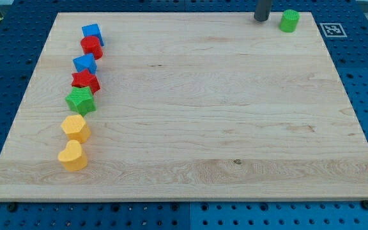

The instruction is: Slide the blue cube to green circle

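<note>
The tip (261, 20) sits at nine o'clock of the green circle (290, 20), near it, holding nothing. Blue cube (92, 33) heads the far-left column, well apart. The tag (331, 29) bears no readable writing.

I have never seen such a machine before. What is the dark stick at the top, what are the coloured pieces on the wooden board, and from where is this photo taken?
There is only one picture, looking down at a slant on a wooden board; where the camera is mounted is not recorded. The dark stick is the rod of a robot arm. It has no hand and holds nothing; its lower end, my tip, slides along the board and pushes blocks.

My tip stands at the view's top right, just left of the green circle, apparently not touching it. Down the view's left runs a line: blue cube, red block, second blue block, red star, green star, and two yellow blocks.
</note>
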{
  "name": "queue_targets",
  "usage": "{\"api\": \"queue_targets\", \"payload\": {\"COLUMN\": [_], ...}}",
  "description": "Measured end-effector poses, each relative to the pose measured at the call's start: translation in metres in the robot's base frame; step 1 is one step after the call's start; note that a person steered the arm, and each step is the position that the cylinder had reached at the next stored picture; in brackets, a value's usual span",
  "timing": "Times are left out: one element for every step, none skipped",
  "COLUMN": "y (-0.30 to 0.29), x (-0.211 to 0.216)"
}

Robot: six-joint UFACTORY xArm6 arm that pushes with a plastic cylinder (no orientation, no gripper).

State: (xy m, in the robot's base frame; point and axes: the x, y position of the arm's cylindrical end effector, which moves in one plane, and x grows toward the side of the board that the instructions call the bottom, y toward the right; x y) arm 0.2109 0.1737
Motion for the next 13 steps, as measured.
{"api": "queue_targets", "payload": {"y": [0.004, 0.006, 0.019, 0.032, 0.038, 0.016, -0.067, -0.144, -0.218, -0.303, -0.379, -0.449, -0.479], "x": [0.001, 0.004, 0.005, 0.007, 0.007, 0.001, -0.012, -0.017, -0.019, -0.020, -0.020, -0.020, -0.007]}}
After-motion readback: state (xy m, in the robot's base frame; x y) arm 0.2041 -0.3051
